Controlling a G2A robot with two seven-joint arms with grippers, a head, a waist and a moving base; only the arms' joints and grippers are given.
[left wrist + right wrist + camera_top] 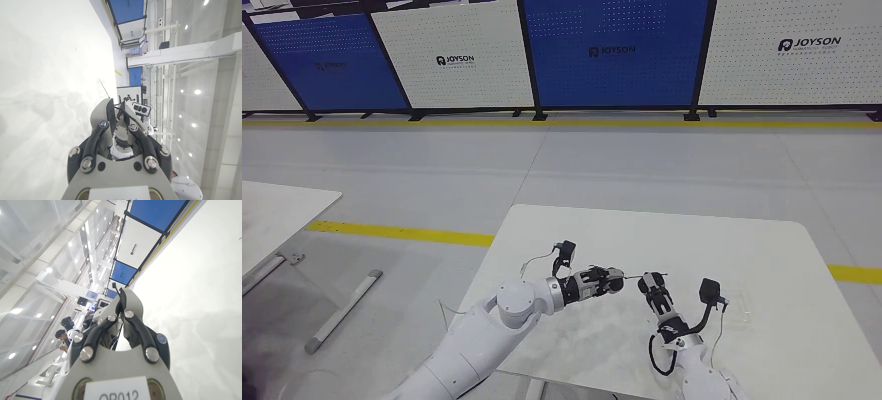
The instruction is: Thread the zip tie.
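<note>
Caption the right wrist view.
Right gripper shut on the zip tie, its head sticking out, above the white table.

The zip tie (pixel 642 274) is a thin black strap held in the air over the middle of the table (pixel 762 250), well in from every edge. It lies roughly level along the table's width. Its small square head (pixel 114 284) pokes out past the right gripper (pixel 119 295), which pinches the strap just behind it. The fine, pointed tail (pixel 104 87) juts straight out beside the left gripper (pixel 121 106), apparently not yet in the head.
</note>
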